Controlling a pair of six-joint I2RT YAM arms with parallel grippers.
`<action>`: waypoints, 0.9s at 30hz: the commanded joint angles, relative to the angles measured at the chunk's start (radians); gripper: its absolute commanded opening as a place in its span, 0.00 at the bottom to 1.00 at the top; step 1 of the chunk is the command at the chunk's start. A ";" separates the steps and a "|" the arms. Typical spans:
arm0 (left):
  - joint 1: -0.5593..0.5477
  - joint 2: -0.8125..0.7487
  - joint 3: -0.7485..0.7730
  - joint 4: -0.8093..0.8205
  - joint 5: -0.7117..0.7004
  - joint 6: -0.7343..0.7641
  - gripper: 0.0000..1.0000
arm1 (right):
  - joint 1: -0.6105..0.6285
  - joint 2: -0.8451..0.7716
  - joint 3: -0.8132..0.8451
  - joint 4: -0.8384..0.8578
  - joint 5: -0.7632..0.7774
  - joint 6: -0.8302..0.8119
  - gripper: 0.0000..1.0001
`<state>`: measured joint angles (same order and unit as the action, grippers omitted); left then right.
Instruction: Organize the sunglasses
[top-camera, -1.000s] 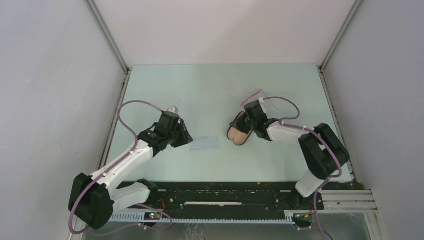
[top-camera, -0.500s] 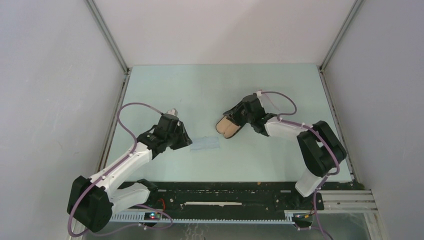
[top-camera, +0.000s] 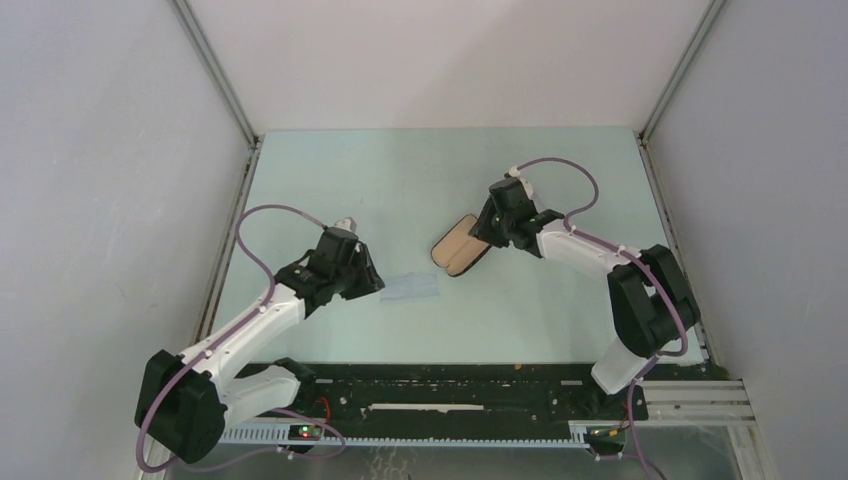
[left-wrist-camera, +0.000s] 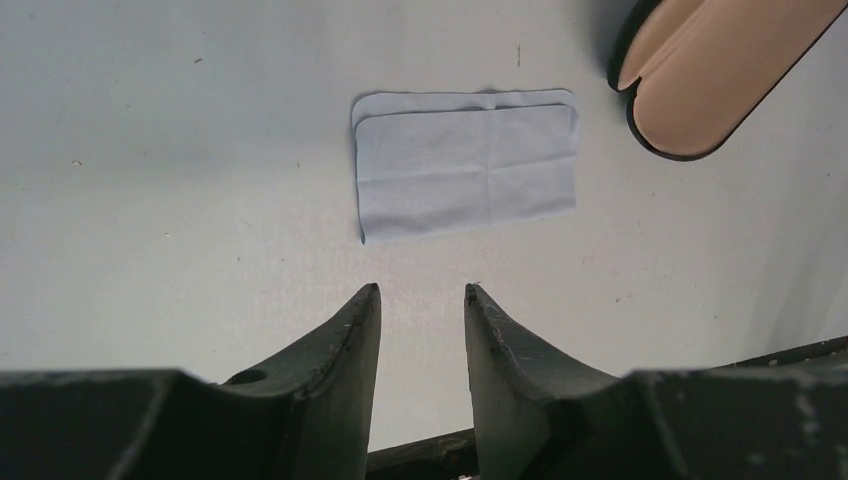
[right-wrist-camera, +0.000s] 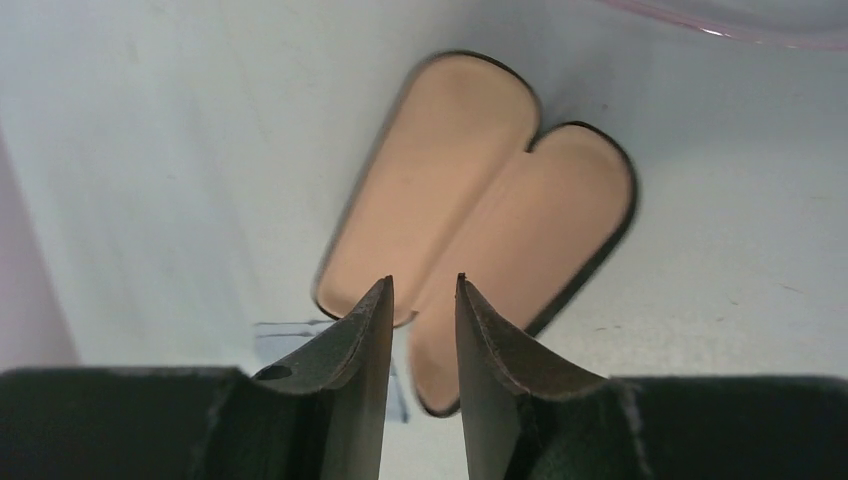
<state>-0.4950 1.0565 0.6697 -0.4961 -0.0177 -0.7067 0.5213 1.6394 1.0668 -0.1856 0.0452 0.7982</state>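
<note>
**Open case, glasses not yet stowed.** In the top view we see the black case (top-camera: 458, 247) lying open on the pale green table (top-camera: 400, 170), tan lining upward and both halves empty. Its long axis runs diagonally, from near-left to far-right. The light blue cloth (top-camera: 412, 288) lies flat just to the near-left of it, apart from the case.

The right gripper (right-wrist-camera: 422, 280) hovers over the seam between the two halves. Its fingers stand a narrow gap apart and nothing is between them. The left gripper (left-wrist-camera: 420, 290) is parted by the same small amount and also holds nothing, with its tips just short of the cloth's near edge.

The sunglasses (right-wrist-camera: 770, 35) show, as far as we can judge, only as a pink-rimmed translucent sliver at the top right edge of the right wrist view. We cannot rule out that it is part of the arm's cable, and we cannot pick them out in the top view. Which way they point, how their long axis lies and whether their arms are folded cannot be told from these pictures.

We judge the task to be at an early step — the case is ready but not filled. The next move calls for finding the frame and gripping it at a rigid part rather than a lens. It should then be set down with its long axis along the case's diagonal.
</note>
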 joint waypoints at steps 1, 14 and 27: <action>-0.005 -0.002 0.001 0.021 0.010 0.019 0.42 | -0.007 0.044 0.027 -0.094 0.033 -0.115 0.37; -0.005 -0.007 -0.002 0.010 -0.005 0.021 0.44 | 0.036 -0.004 -0.071 -0.115 0.086 -0.059 0.35; -0.005 0.008 0.009 0.010 -0.001 0.024 0.44 | 0.124 -0.010 -0.096 -0.097 0.081 -0.017 0.35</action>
<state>-0.4950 1.0607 0.6697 -0.4969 -0.0158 -0.7063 0.6319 1.6588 0.9730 -0.3019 0.1123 0.7586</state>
